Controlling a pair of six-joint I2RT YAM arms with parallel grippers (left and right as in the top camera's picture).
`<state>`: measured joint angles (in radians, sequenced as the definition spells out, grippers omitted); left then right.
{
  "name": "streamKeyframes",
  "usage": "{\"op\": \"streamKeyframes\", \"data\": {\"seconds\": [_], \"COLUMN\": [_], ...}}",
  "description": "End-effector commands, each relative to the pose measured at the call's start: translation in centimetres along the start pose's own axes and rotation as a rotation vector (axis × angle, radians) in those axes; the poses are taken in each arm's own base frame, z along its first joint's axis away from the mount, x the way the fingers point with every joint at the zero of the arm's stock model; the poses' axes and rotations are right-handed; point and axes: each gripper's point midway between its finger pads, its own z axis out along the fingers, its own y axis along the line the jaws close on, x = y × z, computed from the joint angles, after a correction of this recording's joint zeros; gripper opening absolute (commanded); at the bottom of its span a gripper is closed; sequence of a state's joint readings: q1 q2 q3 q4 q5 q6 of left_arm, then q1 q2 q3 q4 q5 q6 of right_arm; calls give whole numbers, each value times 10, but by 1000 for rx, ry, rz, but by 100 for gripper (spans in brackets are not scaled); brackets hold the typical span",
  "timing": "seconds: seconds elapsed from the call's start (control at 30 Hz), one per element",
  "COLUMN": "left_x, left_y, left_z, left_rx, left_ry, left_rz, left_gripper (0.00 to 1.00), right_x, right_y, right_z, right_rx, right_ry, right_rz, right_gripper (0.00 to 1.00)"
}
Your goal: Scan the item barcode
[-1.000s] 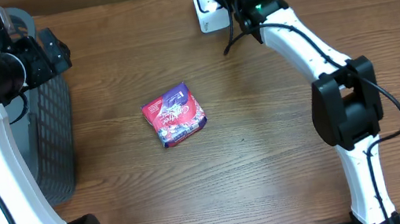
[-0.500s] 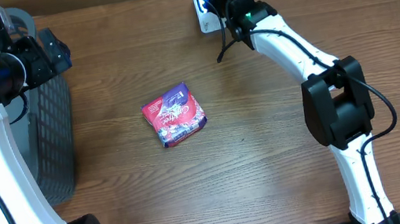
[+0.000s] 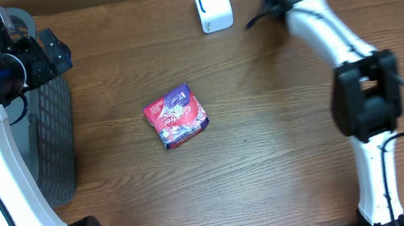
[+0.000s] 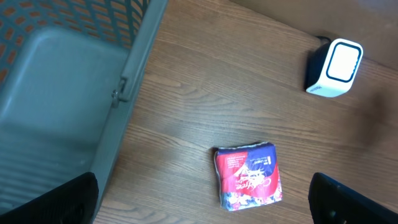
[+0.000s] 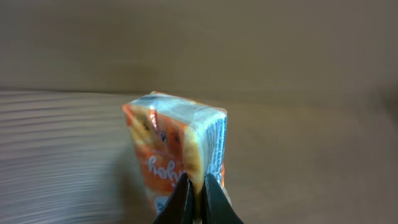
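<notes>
Left pincer [image 4: 205, 202] is spread wide with nothing in it, hanging above the basket [image 3: 61, 134] at the table's [image 3: 273, 158] left edge. A red pack [image 3: 176, 117] lies flat, left of the middle. The scanner [image 3: 212, 4] stands at the far edge. My right arm is stretched long to that edge, just right of the scanner, right pincer [image 5: 198, 199] clamped on the edge of an orange pack [image 5: 174, 149]. Feels like the presenting step is done: next I need to set the pack down on the right, its barcode already shown to the scanner window. Can't tell which face has it.
</notes>
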<state>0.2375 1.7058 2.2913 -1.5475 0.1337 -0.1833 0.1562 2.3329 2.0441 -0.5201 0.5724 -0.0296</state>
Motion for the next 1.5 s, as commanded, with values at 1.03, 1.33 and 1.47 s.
{"op": "streamKeyframes", "data": {"seconds": [1.03, 1.33, 1.47], "left_x": [-3, -3, -3], "left_y": [-1, -1, -1], "left_z": [-5, -5, -5], "left_rx": [-2, -2, -2], "left_ry": [-21, -21, -21], "left_rz": [8, 8, 9], "left_gripper": [100, 100, 100], "right_x": [75, -1, 33], "right_y": [-274, -88, 2], "right_z": [-58, -188, -229], "right_rx": [-124, -1098, -1211], "right_ry": [419, 423, 497], "right_rz": [861, 602, 280], "right_gripper": [100, 100, 100]}}
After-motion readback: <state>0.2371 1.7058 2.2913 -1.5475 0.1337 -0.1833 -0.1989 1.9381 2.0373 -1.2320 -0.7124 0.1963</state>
